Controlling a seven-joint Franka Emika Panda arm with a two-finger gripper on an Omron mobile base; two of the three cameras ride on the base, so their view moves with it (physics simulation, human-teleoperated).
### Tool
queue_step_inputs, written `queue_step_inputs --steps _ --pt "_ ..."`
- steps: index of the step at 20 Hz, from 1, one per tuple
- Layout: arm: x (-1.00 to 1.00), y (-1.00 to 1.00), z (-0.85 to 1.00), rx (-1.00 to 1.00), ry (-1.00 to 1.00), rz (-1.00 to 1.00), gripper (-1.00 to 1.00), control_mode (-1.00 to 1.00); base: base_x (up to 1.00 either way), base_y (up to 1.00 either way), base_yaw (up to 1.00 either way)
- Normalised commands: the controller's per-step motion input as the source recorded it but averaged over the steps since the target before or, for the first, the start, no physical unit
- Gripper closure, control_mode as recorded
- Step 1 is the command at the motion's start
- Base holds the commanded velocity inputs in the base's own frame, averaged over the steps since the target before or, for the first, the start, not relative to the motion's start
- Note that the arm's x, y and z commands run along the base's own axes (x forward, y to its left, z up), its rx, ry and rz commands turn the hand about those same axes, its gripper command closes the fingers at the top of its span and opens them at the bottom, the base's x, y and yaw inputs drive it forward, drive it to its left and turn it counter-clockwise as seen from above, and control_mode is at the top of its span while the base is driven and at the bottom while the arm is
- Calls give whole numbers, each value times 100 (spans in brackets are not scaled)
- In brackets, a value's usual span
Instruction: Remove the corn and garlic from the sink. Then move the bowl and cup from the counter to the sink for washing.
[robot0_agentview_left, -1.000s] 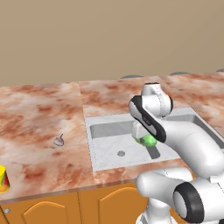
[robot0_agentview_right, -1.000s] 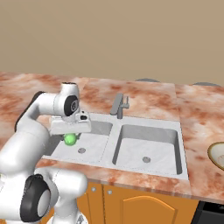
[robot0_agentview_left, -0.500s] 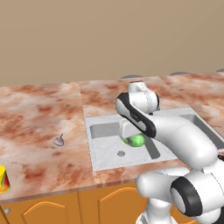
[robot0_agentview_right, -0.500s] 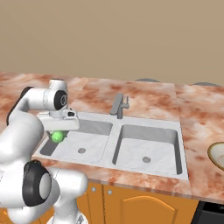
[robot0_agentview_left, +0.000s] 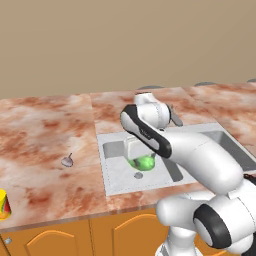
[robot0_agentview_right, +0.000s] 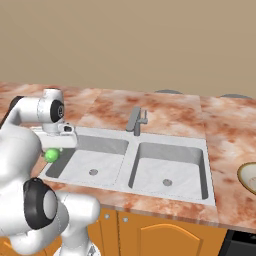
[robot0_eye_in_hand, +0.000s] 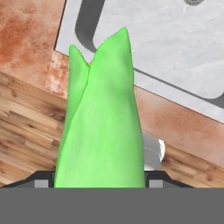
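Hand view shows the hand (robot0_eye_in_hand: 99, 186) clamped on the corn (robot0_eye_in_hand: 103, 127), above the front rim of the sink (robot0_eye_in_hand: 175, 87)

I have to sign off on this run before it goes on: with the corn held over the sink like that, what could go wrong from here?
1. The corn sticks far out past the jaws, so a fast swing might loosen it and drop it back into the sink.
2. The garlic already lies on the counter left of the sink; setting the corn down there could knock it rolling.
3. The cup stands at the counter's front edge, where a wide sweep of the arm could tip it off.
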Motion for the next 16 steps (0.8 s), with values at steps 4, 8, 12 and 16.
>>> queue_step_inputs --steps 4,8,12,16 --pt "-6 41 2 1 5 0 100 -100 0 0 0" --pt "-8 45 0 0 0 0 100 -100 0 0 0" --pt "-4 46 0 0 0 0 100 -100 0 0 0" --pt "0 47 -3 0 0 0 100 -100 0 0 0"
